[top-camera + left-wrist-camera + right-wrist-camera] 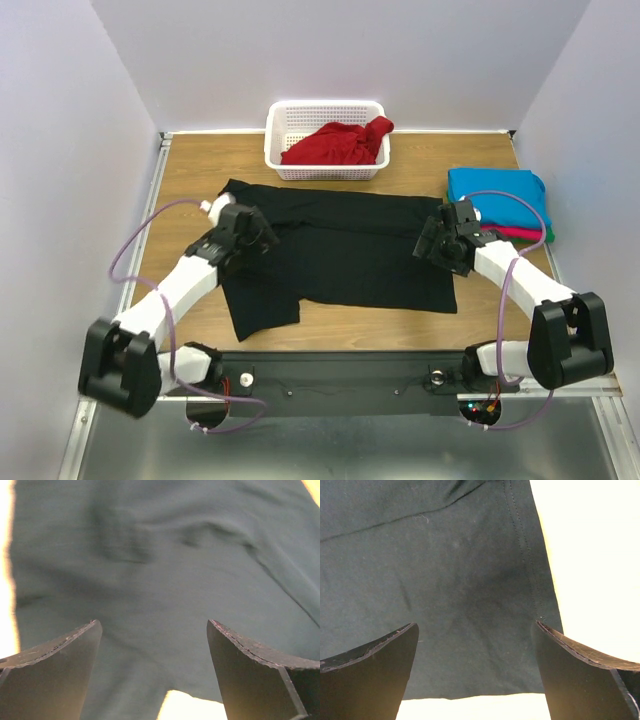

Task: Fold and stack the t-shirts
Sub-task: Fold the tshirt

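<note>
A black t-shirt (345, 250) lies spread flat across the middle of the table, one sleeve trailing toward the front left. My left gripper (262, 232) hovers open over its left part, and the cloth (150, 580) fills that wrist view with nothing between the fingers. Over the shirt's right edge, my right gripper (432, 243) stands open above the hemmed corner (470, 590), gripping nothing. A red t-shirt (338, 144) lies crumpled in the basket. Folded t-shirts (498, 190), turquoise on top with pink-red and green edges below, are stacked at the right.
A white lattice basket (275, 135) stands at the back centre of the wooden table (190, 170). White walls close in the left, back and right sides. The arm bases and a black rail run along the near edge.
</note>
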You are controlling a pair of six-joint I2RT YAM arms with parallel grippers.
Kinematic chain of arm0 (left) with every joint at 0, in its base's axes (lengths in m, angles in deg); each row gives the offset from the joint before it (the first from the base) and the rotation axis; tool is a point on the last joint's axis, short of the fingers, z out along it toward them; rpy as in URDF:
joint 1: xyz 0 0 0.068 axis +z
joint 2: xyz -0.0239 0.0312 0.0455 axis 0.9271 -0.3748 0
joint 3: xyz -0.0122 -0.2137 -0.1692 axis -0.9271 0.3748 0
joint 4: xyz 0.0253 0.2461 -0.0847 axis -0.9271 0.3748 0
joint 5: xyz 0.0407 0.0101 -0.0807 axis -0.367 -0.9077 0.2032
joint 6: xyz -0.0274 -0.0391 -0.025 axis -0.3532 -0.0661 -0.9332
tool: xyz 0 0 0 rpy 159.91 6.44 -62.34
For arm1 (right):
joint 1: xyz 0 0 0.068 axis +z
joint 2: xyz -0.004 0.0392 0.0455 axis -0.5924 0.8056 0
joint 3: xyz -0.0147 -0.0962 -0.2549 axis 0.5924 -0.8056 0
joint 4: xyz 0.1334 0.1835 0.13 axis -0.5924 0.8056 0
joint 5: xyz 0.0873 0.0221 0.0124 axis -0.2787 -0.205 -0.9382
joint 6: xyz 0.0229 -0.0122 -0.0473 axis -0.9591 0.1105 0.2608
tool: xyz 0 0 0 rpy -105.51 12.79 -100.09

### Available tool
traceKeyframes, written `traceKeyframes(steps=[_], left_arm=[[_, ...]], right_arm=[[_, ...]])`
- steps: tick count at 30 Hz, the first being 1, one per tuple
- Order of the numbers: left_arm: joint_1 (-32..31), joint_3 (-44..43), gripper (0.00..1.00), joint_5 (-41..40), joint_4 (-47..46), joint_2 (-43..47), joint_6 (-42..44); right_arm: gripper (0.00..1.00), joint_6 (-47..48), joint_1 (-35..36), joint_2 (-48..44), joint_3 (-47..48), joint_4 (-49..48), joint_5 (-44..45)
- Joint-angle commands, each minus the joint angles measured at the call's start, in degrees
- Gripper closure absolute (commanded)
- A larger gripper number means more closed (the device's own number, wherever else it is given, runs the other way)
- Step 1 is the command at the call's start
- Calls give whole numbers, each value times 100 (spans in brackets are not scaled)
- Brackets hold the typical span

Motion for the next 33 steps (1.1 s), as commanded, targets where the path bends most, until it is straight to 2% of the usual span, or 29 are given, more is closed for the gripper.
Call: traceKeyframes(steps=[1, 6, 13, 17, 19, 24, 27, 28, 30, 31, 33], left_arm=[[-450, -985, 3, -225, -129, -949, 127], [-450, -1513, 9, -505, -104, -1960, 171], [-407, -1461, 28, -963, -15, -2278, 12], [-196, -1382, 31, -990, -129, -2454, 30], [-38, -1382, 36, -990, -165, -2585, 39], [77, -1425, 37, -876, -340, -2805, 153], [95, -1566, 46, -841, -314, -2963, 171], [95, -1584, 53, -814, -332, -2981, 162], [103, -1610, 58, -779, -349, -2964, 162], [95, -1610, 68, -779, -341, -2946, 162], [95, -1601, 76, -796, -279, -2833, 162]], right_arm=[[0, 157, -16, -74, -63, -185, 45], [0, 201, -25, -241, -142, -194, 159], [0, 210, -25, -232, -204, -212, 186], [0, 218, -16, -179, -221, -229, 203], [0, 218, -16, -170, -239, -229, 212], [0, 218, -16, -179, -248, -238, 256], [0, 210, -16, -144, -248, -238, 265], [0, 210, -16, -153, -248, -247, 274], [0, 210, -16, -127, -256, -247, 282], [0, 201, -16, -135, -256, -247, 300], [0, 209, -16, -118, -256, -247, 309]])
